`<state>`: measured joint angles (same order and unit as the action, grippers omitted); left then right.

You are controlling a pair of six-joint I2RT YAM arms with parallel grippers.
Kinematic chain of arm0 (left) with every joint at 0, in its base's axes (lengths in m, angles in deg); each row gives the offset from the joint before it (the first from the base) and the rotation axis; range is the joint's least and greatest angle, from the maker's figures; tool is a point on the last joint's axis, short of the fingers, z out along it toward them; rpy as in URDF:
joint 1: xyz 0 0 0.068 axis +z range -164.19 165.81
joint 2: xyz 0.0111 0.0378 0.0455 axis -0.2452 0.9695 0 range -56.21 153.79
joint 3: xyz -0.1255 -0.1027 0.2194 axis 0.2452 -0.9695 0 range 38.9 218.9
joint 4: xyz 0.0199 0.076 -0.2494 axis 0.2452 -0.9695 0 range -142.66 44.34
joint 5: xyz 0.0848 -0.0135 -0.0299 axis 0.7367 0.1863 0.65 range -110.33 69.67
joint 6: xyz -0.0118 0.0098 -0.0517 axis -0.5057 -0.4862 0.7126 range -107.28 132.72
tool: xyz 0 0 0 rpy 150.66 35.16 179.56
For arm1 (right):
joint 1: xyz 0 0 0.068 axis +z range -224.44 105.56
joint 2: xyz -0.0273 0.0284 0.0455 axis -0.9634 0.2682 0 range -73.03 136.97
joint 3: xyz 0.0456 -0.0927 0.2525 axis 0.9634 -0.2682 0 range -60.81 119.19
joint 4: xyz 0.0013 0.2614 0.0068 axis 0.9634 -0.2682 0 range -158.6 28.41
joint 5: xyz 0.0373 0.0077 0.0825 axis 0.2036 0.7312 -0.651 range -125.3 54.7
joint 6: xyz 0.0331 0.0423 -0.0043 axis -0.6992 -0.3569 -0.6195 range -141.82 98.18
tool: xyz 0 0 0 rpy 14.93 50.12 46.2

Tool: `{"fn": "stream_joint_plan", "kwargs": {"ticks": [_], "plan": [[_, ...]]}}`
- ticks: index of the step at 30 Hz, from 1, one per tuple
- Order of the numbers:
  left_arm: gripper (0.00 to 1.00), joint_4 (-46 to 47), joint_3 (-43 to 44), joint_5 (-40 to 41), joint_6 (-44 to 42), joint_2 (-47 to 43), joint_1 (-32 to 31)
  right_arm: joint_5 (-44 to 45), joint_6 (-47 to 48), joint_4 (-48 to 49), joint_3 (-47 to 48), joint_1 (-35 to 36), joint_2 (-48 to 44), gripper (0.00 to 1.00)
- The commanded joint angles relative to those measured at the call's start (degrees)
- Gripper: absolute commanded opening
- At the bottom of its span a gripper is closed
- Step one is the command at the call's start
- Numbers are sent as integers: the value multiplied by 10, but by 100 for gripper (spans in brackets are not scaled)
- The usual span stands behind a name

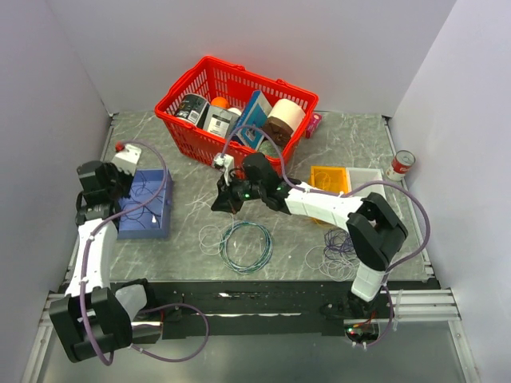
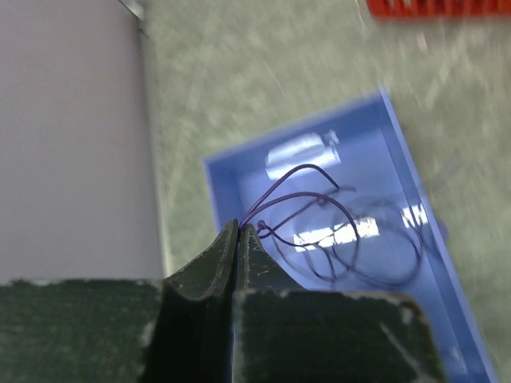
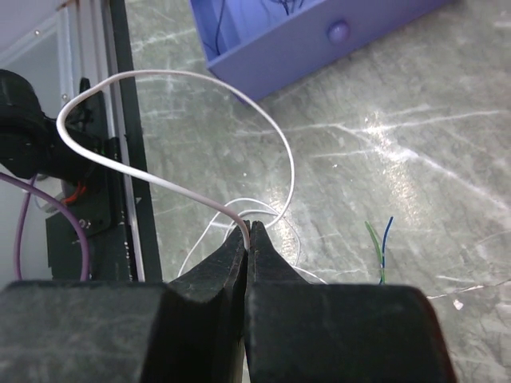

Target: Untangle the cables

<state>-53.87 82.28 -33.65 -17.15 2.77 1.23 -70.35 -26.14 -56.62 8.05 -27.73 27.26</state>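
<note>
Pinched shut on both sides, one strand each.
With left gripper [image 2: 241,227], clamped on purple wire [image 2: 319,203] trailing down into blue tray [image 2: 395,152] right beneath; with right gripper [image 3: 249,226], clamped on white wire [image 3: 160,76], arching up, rest on table [image 3: 399,159] just below.

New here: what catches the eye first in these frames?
The red basket, packed with goods, at the back centre. Then both grippers clamped on hair-thin wires: the left gripper pinches a purple wire over the blue tray, the right gripper a white wire looping above the table. A neat teal-green cable ring lies front centre.
</note>
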Motion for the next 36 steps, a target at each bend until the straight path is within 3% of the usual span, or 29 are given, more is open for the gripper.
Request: {"fn": "stream_joint_plan", "kwargs": {"ticks": [1, 2, 3, 5, 14, 22, 28, 32, 36], "plan": [[32, -8, -36, -33, -29, -6, 2, 6, 14, 7, 6, -2, -54, 0], [50, -8, -41, -29, -29, -8, 2, 9, 14, 3, 8, -1, -60, 0], [77, -9, -44, -28, -22, -13, 2, 7, 13, 2, 9, -1, -63, 0], [99, -16, -44, -30, -1, -20, 2, 8, 18, -6, 16, -1, -77, 0], [96, -73, -15, -139, 118, -92, 0, 54, 29, -95, 99, -15, -148, 0], [96, -11, -83, -145, 197, -184, -9, 66, 15, -183, 175, -94, -236, 0], [96, 78, -155, -148, 242, -231, -14, 89, 33, -268, 238, -113, -292, 0], [96, 132, -196, -150, 277, -250, -21, 195, 56, -319, 266, -130, -310, 0], [96, 179, -246, -153, 323, -277, -28, 264, 51, -334, 240, -222, -329, 0]]}}
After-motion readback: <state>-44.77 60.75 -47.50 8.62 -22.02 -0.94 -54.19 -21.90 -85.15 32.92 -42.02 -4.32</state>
